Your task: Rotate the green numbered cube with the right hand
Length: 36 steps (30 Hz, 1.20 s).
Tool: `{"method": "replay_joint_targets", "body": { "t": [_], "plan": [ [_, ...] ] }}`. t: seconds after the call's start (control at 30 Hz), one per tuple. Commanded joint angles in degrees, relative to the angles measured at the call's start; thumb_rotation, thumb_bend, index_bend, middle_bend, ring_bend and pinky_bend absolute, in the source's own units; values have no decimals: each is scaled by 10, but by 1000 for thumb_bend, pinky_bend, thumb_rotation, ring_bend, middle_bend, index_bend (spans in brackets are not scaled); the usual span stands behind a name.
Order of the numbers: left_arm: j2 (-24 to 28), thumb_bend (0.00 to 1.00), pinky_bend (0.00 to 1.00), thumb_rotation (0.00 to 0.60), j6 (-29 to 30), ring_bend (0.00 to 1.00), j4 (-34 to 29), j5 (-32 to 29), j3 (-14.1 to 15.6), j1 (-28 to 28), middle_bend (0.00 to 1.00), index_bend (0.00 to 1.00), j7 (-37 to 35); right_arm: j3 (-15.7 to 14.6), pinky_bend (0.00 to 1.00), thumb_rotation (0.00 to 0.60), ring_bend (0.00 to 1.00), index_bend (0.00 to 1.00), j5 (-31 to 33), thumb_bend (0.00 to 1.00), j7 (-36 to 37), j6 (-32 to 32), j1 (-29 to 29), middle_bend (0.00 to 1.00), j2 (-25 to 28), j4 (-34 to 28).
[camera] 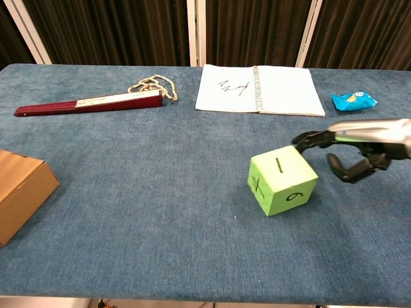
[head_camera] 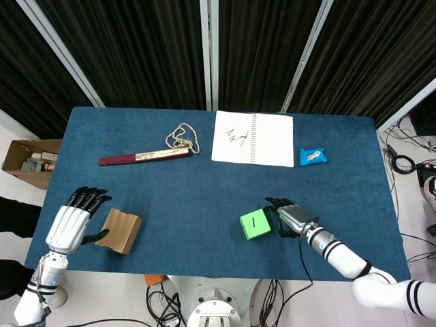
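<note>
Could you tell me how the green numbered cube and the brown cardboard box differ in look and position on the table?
The green numbered cube is bright green with black marks on its faces; the brown cardboard box is plain tan with none visible. The cube lies on the table's right side, with the right hand at its right edge; the box lies near the left edge beside the left hand. In the chest view the box is cut off by the frame; the cube shows whole. Both rest on the blue table.
</note>
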Motion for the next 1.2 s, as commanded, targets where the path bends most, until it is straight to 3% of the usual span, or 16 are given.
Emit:
{"method": "replay_joint_targets", "body": {
  "t": [0.03, 0.43, 0.83, 1.03, 1.2],
  "plan": [
    [2, 0, 161, 600, 1, 170, -3, 0, 0, 1, 208, 269, 3, 9, 0, 600, 0, 221, -9, 887, 12, -15, 16, 0, -13, 11],
    [7, 0, 161, 600, 2, 170, -12, -5, 1, 6, 208, 269, 15, 27, 0, 600, 0, 230, 4, 906, 18, -59, 79, 0, -49, 30],
    [7, 0, 161, 600, -1, 169, -11, -9, -1, 6, 208, 270, 17, 25, 0, 600, 0, 243, 36, 926, -2, -81, 140, 0, -89, 49],
    [8, 0, 161, 600, -2, 170, -8, -9, -2, 5, 208, 269, 14, 19, 0, 600, 0, 245, 48, 928, -32, -46, 153, 0, -86, 41],
    [10, 0, 162, 600, -3, 170, -9, -6, -3, 3, 208, 269, 15, 4, 0, 600, 0, 245, 74, 930, -152, 37, 169, 0, -85, 9]
  ]
}}
